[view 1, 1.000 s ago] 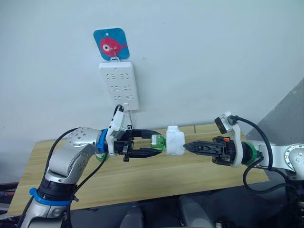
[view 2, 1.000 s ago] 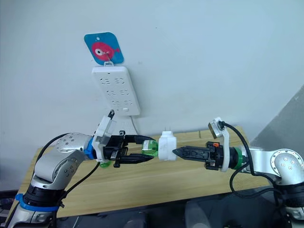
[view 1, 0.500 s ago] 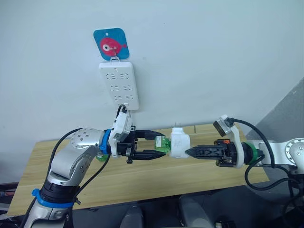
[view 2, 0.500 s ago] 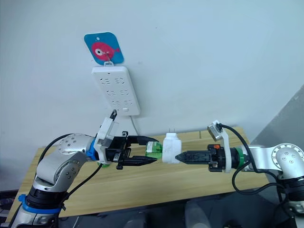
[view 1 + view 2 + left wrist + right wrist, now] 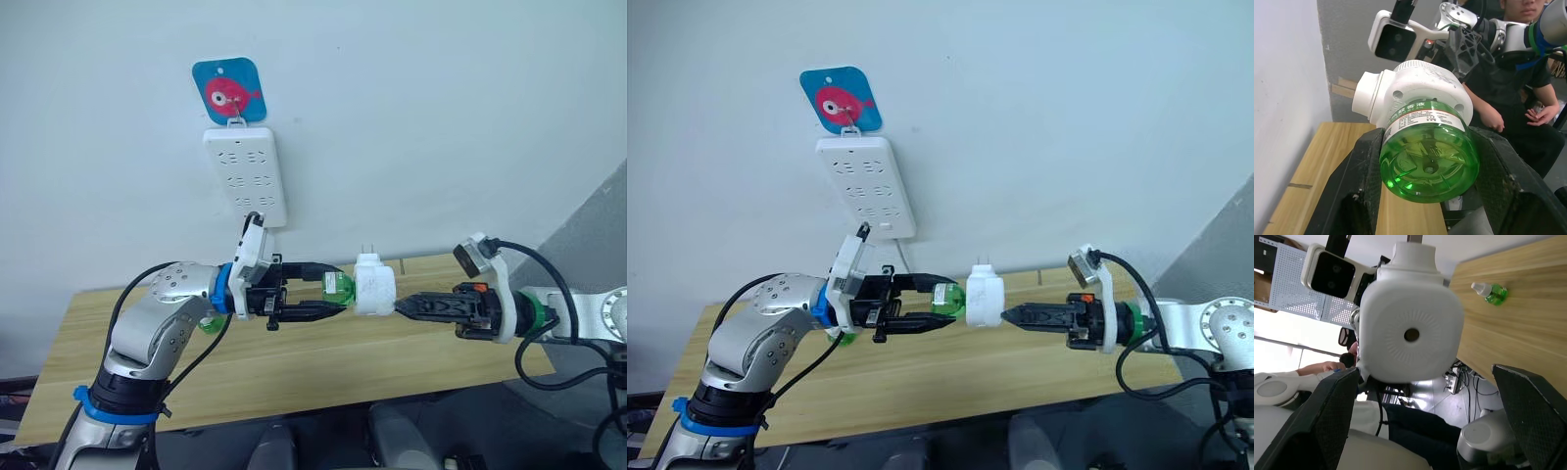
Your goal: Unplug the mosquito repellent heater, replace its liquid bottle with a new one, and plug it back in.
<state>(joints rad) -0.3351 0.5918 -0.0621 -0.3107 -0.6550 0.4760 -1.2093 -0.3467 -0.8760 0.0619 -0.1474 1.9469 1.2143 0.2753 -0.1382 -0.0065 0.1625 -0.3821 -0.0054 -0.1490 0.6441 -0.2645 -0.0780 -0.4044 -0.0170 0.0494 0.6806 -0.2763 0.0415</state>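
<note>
The mosquito repellent heater (image 5: pixel 375 287), a small white rounded unit, hangs in the air above the table with its two prongs pointing at the wall. A green liquid bottle (image 5: pixel 1427 161) is screwed into its left side. My left gripper (image 5: pixel 336 290) is shut on that bottle, one finger on each side. My right gripper (image 5: pixel 402 306) is open on the heater's right, facing the round vent hole (image 5: pixel 1411 335). Its fingers (image 5: pixel 1327 421) spread wider than the heater and do not clasp it. Another green bottle (image 5: pixel 1490 293) with a white cap stands on the table.
A long white power strip (image 5: pixel 245 176) hangs on the wall under a blue card with a pink fish (image 5: pixel 229 93). The wooden table (image 5: pixel 294 377) runs below both arms. A person in dark clothes (image 5: pixel 1518 98) sits beyond the table's end.
My left gripper has carried the bottle and heater a little right and up. The heater's prongs now show on the side toward the wall. My right gripper has moved a little to the right, still close beside the heater.
</note>
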